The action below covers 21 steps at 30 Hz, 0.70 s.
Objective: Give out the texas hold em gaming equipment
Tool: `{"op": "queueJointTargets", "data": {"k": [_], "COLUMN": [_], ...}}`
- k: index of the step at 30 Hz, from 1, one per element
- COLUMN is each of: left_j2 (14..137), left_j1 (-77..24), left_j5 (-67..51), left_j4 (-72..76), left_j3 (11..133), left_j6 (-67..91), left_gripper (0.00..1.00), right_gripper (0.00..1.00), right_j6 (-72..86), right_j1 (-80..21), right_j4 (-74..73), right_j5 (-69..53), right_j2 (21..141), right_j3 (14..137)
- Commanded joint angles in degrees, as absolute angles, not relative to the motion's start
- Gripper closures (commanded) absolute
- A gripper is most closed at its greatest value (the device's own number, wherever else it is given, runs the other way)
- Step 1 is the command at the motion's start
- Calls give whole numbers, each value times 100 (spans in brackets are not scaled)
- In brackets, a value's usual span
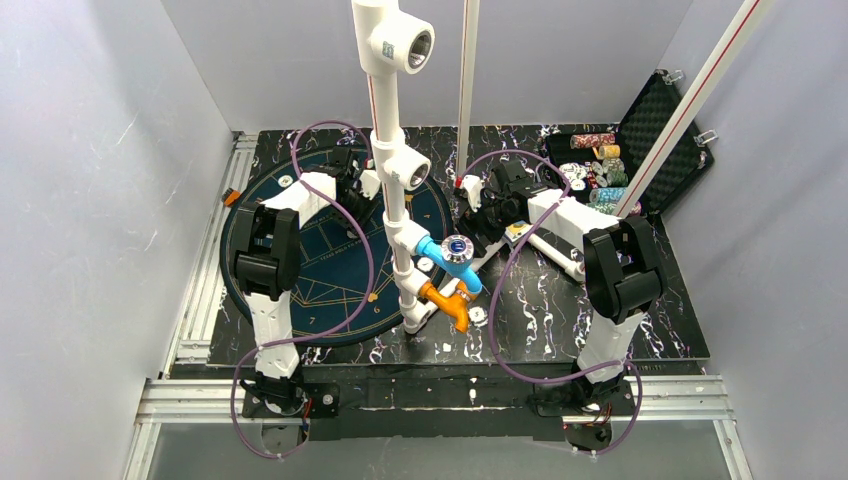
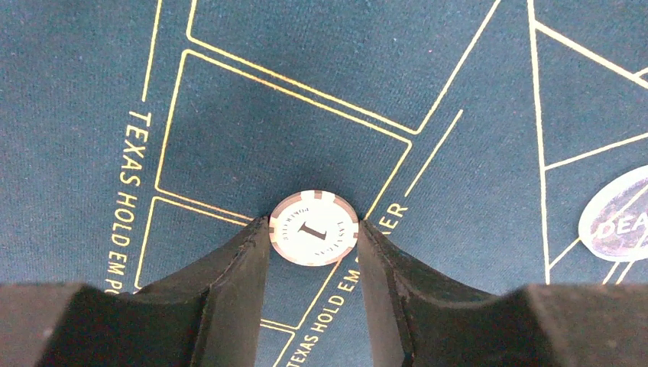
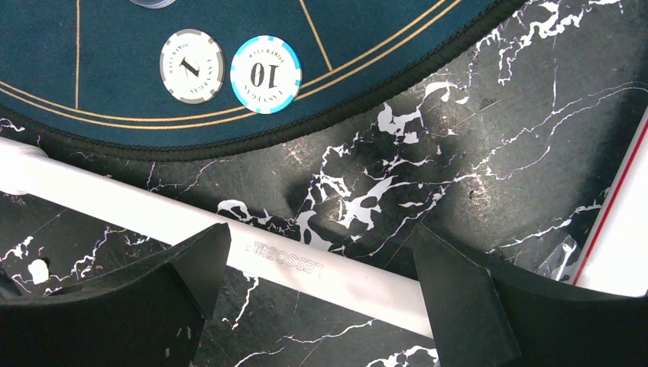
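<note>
A white-grey poker chip marked 1 (image 2: 314, 228) lies flat on the dark blue Texas hold em mat (image 2: 306, 76). My left gripper (image 2: 313, 226) has its black fingertips pressed against the chip's two sides. In the top view the left gripper (image 1: 350, 182) is low over the far part of the round mat (image 1: 330, 255). My right gripper (image 3: 319, 233) stands wide open over the marble table, holding nothing. Beyond it a white-grey chip (image 3: 191, 66) and a blue chip marked 10 (image 3: 265, 74) lie side by side near the mat's edge.
A tall white pipe frame (image 1: 395, 150) with blue and orange fittings rises between the arms. One white pipe (image 3: 115, 202) crosses under the right gripper. An open black case (image 1: 665, 130) with rolls of chips (image 1: 598, 165) sits at the far right. A clear dealer button (image 2: 615, 215) lies on the mat.
</note>
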State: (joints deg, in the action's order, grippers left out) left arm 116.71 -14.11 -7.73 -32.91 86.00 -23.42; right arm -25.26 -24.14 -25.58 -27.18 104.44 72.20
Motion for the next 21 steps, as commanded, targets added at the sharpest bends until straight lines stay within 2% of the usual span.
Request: {"op": "queueJointTargets", "data": {"k": [1,8,14,21], "left_j2": [11791,11587,11755,12600], "left_j1": [-1410,-1286,-938,-277], "left_j5": [-883,-1000,-1098,-1208], "left_j4": [-3646,-3771,-3992,-4028], "left_j3": [8608,8960,9950,11462], "left_j6": [-2302,-2227,-2167,-2015], "left_gripper": [71,75,75,75], "right_gripper": [2,2,2,2], "right_j6": [-2558,-2550,-2549,-2550], "right_j1": [-2438,-2443,-2440,-2443], "right_j4": [-2585,-2572,-2572,-2578], "right_j5": [-2760,-2751,-2760,-2750], "right_j2": [10433,10423,10439,10465], "right_j3": [7260,7251,7251,7251]}}
